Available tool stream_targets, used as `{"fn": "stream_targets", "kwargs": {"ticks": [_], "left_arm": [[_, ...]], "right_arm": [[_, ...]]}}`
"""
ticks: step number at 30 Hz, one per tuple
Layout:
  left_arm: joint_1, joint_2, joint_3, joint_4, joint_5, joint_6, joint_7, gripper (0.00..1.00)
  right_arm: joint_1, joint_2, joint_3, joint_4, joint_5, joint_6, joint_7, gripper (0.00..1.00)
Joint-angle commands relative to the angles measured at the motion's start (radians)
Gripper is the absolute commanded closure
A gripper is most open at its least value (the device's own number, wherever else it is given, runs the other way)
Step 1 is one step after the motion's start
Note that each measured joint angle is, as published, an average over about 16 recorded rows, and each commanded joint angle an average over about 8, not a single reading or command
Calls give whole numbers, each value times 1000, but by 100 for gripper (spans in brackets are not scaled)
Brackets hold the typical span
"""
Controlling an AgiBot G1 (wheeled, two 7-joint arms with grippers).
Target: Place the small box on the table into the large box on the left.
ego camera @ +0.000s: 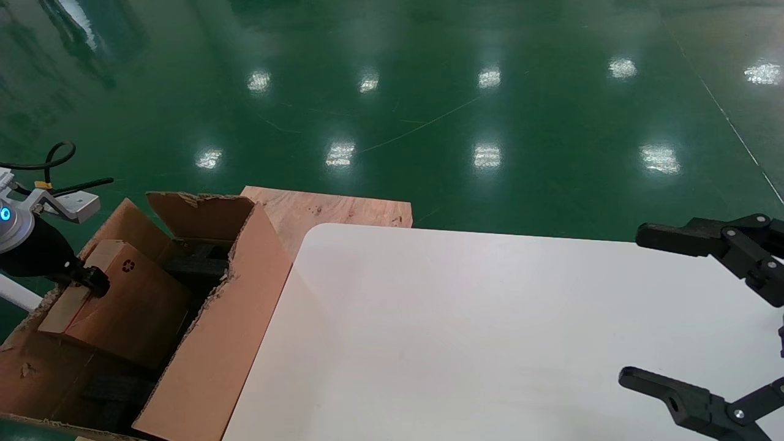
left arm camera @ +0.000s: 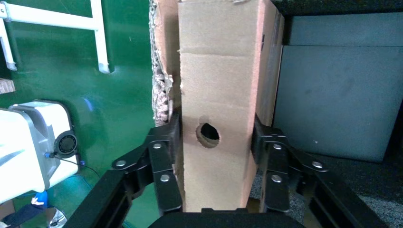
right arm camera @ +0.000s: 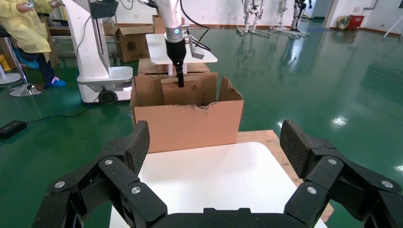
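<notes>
The small box [ego camera: 138, 300], flat brown cardboard with a recycling symbol, sits tilted inside the large box [ego camera: 214, 349], a ragged-edged carton left of the white table [ego camera: 459, 331]. My left gripper [ego camera: 93, 282] is shut on the small box's upper edge. In the left wrist view its fingers [left arm camera: 166, 156] press both sides of the small box [left arm camera: 216, 85], beside its round hole, with black foam [left arm camera: 337, 90] alongside. My right gripper [ego camera: 631, 304] is open and empty over the table's right side. From the right wrist view [right arm camera: 216, 142], the large box [right arm camera: 185, 126] and small box [right arm camera: 183, 92] show beyond the table.
A light-brown plywood board [ego camera: 331, 211] lies behind the table's far left corner, next to the large box. Green floor surrounds everything. In the right wrist view a white robot base [right arm camera: 102, 71], more cartons and a person in yellow [right arm camera: 28, 33] stand beyond the large box.
</notes>
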Motion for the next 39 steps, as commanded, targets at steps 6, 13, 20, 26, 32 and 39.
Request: {"fn": "stream_targets", "kwargs": {"ticks": [6,13,20,26,32,39], "left_arm": [[0,0,1,1,1,1,0,0],[-1,1,1,1,2,2,0,0],[-1,1,1,1,1,2,0,0],[-17,3,-11,-20,-15,-4,19,0],[-78,-14,-63,-101,-92,29,95,0],[-156,-99,-169,-277,-262,153,177,0]], "right_arm": [[0,0,0,0,0,0,0,0],[0,0,0,0,0,0,0,0],[0,0,0,0,0,0,0,0],[0,0,0,0,0,0,0,0],[0,0,0,-1,0,0,0,0],[1,0,-1,-1,0,0,-1,0]]}}
